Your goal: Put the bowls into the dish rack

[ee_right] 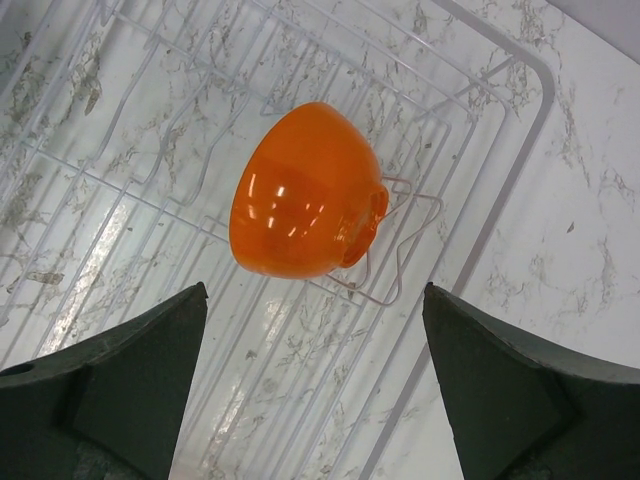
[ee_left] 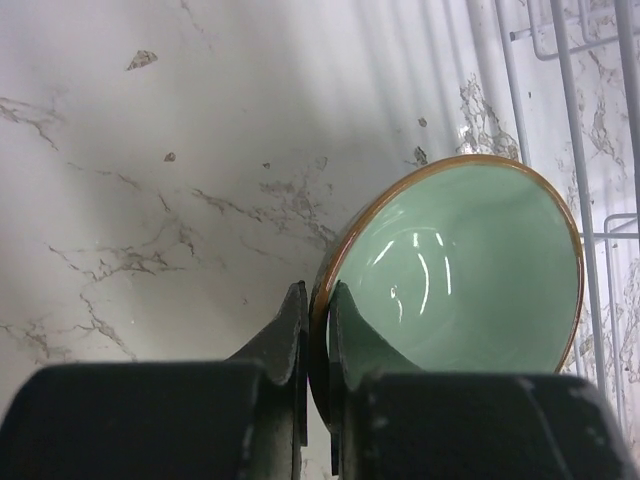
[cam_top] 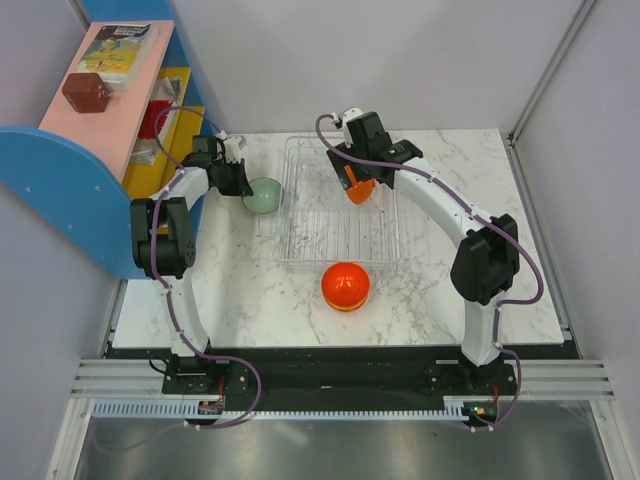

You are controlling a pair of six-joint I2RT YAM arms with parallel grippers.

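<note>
Marbled white tabletop (cam_top: 450,290) enclosed by pale walls (cam_top: 420,60).
Overhead, a white wire dish rack (cam_top: 300,235) is set at rear centre. Left wrist: the rim of a pale green glazed bowl (ee_left: 470,270) is pinched by the left gripper (ee_left: 318,300). Right wrist: the right gripper (ee_right: 315,295) is spread open over a glossy orange bowl (ee_right: 300,195) inside the rack.

Green bowl (cam_top: 263,195) beside dish rack (cam_top: 320,228), orange bowl (ee_right: 305,195) inside

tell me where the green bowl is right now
In the top view the green bowl is left of centre, just outside the dish rack's left edge, its rim pinched by the left gripper.
</note>
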